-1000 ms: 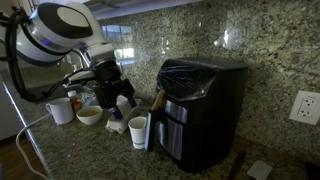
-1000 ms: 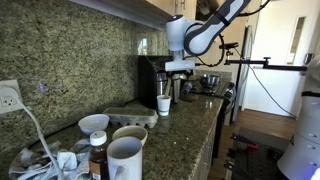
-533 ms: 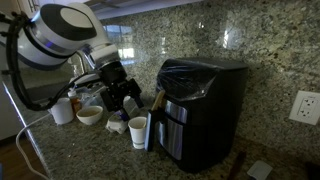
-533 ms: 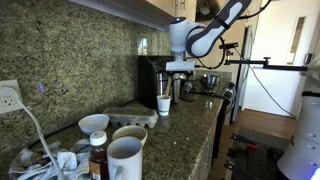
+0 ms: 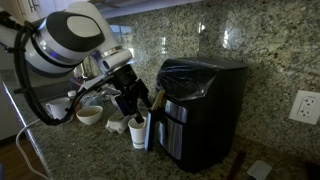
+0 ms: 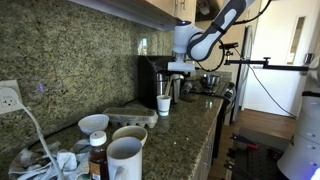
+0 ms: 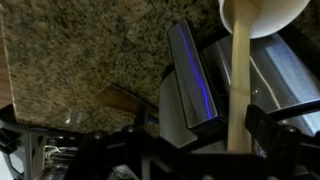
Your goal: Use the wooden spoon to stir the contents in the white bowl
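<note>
The wooden spoon (image 7: 238,90) stands upright with its lower end in a white paper cup (image 7: 265,15) next to the black air fryer. In an exterior view its tan upper end (image 5: 155,100) leans by the machine, above the cup (image 5: 138,130). My gripper (image 5: 130,103) hangs just beside the cup. In the wrist view the gripper (image 7: 225,140) is open, with the spoon's handle between the fingers, close to one finger. The white bowl (image 5: 90,116), tan-brown inside, sits on the counter away from the gripper. It also shows in the other exterior view (image 6: 128,133), where the gripper (image 6: 180,72) is above the cup (image 6: 163,104).
The black air fryer (image 5: 205,105) stands against the granite wall right beside the cup. A white mug (image 6: 125,160), a smaller white bowl (image 6: 93,123) and a bottle (image 6: 97,158) crowd the counter near the bowl. A wall outlet (image 5: 303,106) is beyond the machine.
My arm has shifted slightly toward the cup and the air fryer. The spoon, cup and bowl have not moved.
</note>
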Controlling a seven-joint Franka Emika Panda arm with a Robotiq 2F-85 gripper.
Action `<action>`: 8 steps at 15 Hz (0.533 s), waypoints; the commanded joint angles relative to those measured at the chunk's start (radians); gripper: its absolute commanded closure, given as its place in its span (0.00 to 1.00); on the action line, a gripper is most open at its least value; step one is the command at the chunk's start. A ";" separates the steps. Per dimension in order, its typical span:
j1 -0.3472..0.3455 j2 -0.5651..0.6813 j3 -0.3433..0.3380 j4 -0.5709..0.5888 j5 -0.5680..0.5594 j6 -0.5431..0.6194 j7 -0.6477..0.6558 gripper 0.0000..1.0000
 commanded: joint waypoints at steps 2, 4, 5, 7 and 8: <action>0.001 0.037 -0.006 0.028 0.096 0.066 -0.175 0.00; 0.004 0.044 -0.009 0.036 0.127 0.073 -0.240 0.00; 0.005 0.047 -0.011 0.043 0.141 0.069 -0.267 0.00; 0.007 0.047 -0.016 0.049 0.164 0.060 -0.312 0.00; 0.008 0.043 -0.017 0.048 0.175 0.056 -0.338 0.00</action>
